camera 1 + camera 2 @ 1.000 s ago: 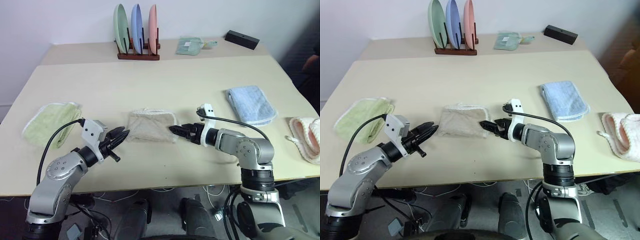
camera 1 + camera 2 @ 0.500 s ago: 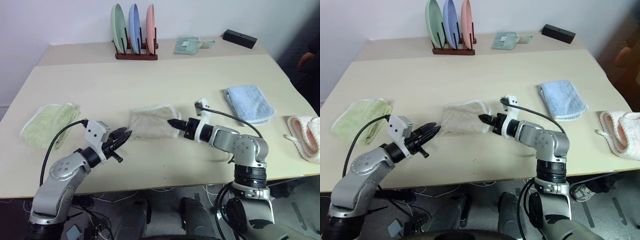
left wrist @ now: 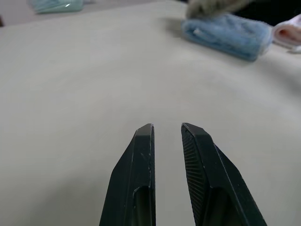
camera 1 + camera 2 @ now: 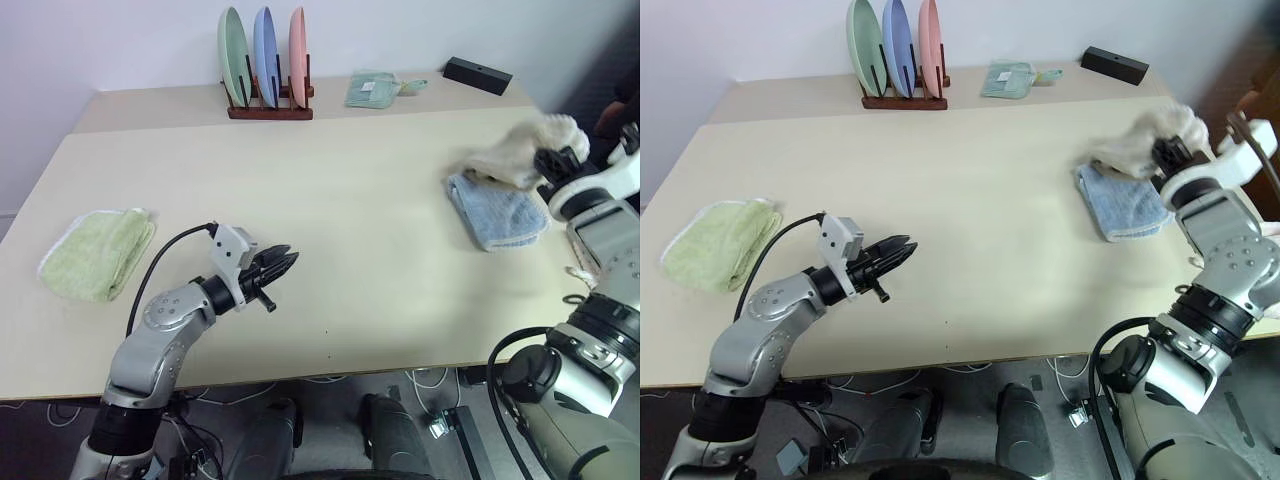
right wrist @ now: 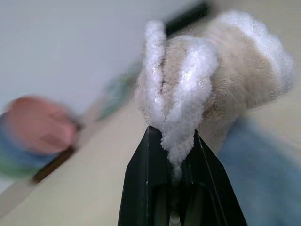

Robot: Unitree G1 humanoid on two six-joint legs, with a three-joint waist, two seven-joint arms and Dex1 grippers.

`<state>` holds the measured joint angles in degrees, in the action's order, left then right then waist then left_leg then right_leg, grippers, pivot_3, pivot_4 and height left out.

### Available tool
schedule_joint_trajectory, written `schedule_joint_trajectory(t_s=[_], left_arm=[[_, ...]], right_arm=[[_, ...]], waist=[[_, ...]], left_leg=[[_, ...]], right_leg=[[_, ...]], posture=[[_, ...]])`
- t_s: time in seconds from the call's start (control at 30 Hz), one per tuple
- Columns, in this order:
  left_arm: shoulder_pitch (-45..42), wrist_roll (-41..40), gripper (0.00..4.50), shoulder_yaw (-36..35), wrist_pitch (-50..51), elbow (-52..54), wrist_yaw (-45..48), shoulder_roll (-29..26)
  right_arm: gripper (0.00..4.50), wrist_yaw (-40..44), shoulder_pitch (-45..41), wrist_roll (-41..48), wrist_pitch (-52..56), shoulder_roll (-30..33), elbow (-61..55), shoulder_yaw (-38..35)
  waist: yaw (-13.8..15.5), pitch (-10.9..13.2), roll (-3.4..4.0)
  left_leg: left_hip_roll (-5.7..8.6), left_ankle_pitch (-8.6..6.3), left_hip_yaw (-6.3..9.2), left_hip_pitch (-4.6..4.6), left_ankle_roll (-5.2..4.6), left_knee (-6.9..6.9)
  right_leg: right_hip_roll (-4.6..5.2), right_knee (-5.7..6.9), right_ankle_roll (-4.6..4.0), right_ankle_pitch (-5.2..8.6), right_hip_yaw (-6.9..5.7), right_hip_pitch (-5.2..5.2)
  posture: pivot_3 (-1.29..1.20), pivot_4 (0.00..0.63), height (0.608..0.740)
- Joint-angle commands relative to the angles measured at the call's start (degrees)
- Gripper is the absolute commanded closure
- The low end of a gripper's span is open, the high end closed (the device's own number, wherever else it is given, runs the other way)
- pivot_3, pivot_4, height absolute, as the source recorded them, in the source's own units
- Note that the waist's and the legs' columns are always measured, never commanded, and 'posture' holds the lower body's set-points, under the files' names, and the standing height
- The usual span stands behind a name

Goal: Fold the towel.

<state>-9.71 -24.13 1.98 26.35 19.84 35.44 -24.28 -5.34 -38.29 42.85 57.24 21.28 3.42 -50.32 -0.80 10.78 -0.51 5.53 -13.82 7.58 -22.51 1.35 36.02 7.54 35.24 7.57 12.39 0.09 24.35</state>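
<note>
Above the light blue towel [image 4: 497,208] at the counter's [image 4: 360,200] right, the right hand [image 4: 548,163] pinches the bunched towel [image 4: 512,148] aloft; the left hand [image 4: 285,262], narrowly parted, hovers empty.

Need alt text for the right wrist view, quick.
The right gripper is shut on the beige towel, whose white-edged folds bunch up between the black fingers. Behind it lie the table and the light blue towel.

The beige bench [image 4: 360,210] carries a folded green towel [image 4: 95,250] left of the left end effector [image 4: 284,264], a blue towel [image 4: 497,208] just beneath the right end effector [image 4: 548,160], and a plate rack [image 4: 268,62] far ahead.
</note>
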Motion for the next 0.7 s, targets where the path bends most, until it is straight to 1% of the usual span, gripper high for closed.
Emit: schedule_joint_trajectory(t_s=[0.03, 0.13, 0.2, 0.3, 0.37, 0.5, 0.6, 0.7], left_arm=[[-0.4, 0.6, 3.59, 0.9, -1.4, 0.2, 0.8, 0.2], [-0.4, 1.0, 3.59, 1.8, -1.7, -0.2, 1.0, 0.5], [-0.4, 1.3, 3.59, 2.2, -1.8, -0.4, 1.0, 0.6], [-0.5, 1.6, 3.59, 2.4, -1.9, -0.6, 1.1, 0.9], [-0.6, 1.7, 3.59, 2.5, -1.9, -0.8, 1.1, 1.1], [-0.1, 1.8, 3.59, 2.3, -2.3, -1.1, 1.4, 1.0], [-0.2, 2.7, 3.59, 1.5, -3.7, -2.0, 0.8, 1.1], [-0.6, 2.1, 3.59, -1.9, -3.9, -3.3, -1.4, 1.6]], right_arm=[[4.43, -4.5, 2.9, 3.3, 3.9, -1.9, -4.5, -1.0], [4.43, -8.3, 5.8, 4.4, 5.0, -3.8, -6.4, -2.2], [4.43, -8.9, 6.9, 4.3, 4.3, -3.6, -7.0, -1.8], [3.50, -7.9, 7.7, 4.6, 2.5, -2.8, -8.1, -0.7], [2.53, -7.0, 8.2, 3.1, 0.5, -1.3, -8.5, 0.7], [0.58, -6.4, 8.3, -1.8, -7.8, 2.5, -9.0, 2.5], [0.58, -1.4, 9.9, -6.8, -13.4, 7.4, -10.0, 8.2], [0.58, 4.3, 11.8, -12.3, -19.1, 12.3, -11.4, 15.1]], waist=[[-0.1, 0.0, 0.07], [0.0, 0.0, 0.15], [0.1, 0.0, 0.15], [0.1, 0.0, 0.15], [0.1, 0.0, 0.15], [0.1, 0.0, 0.16], [0.1, 0.0, 0.16], [-0.1, 0.0, 0.16]], left_leg=[[0.00, 0.00, 0.00, 0.00, -0.01, 0.00], [0.00, -0.01, 0.03, 0.01, -0.02, 0.04], [0.00, -0.01, 0.04, 0.01, -0.03, 0.07], [0.01, -0.01, 0.03, 0.01, -0.04, 0.08], [0.01, -0.01, 0.01, 0.01, -0.04, 0.08], [0.02, -0.01, -0.08, 0.01, -0.04, 0.07], [0.03, -0.01, -0.16, 0.01, -0.04, 0.08], [0.02, -0.01, -0.19, 0.02, -0.04, 0.06]], right_leg=[[0.00, 0.00, 0.00, 0.00, 0.01, 0.00], [0.00, 0.00, 0.00, -0.01, 0.09, 0.00], [0.00, 0.00, 0.00, -0.01, 0.09, 0.00], [0.00, 0.00, 0.01, -0.01, 0.09, -0.01], [0.00, 0.00, 0.01, -0.01, 0.09, -0.01], [0.00, 0.00, 0.01, -0.01, 0.09, -0.01], [0.00, -0.01, 0.02, 0.00, 0.08, -0.02], [-0.01, -0.01, 0.02, 0.00, 0.09, -0.02]], posture=[[0.00, 0.150, 0.740], [0.00, 0.150, 0.740], [0.00, 0.150, 0.740], [0.00, 0.150, 0.740], [0.00, 0.150, 0.740], [0.00, 0.150, 0.740], [0.00, 0.150, 0.740], [0.00, 0.150, 0.740]])
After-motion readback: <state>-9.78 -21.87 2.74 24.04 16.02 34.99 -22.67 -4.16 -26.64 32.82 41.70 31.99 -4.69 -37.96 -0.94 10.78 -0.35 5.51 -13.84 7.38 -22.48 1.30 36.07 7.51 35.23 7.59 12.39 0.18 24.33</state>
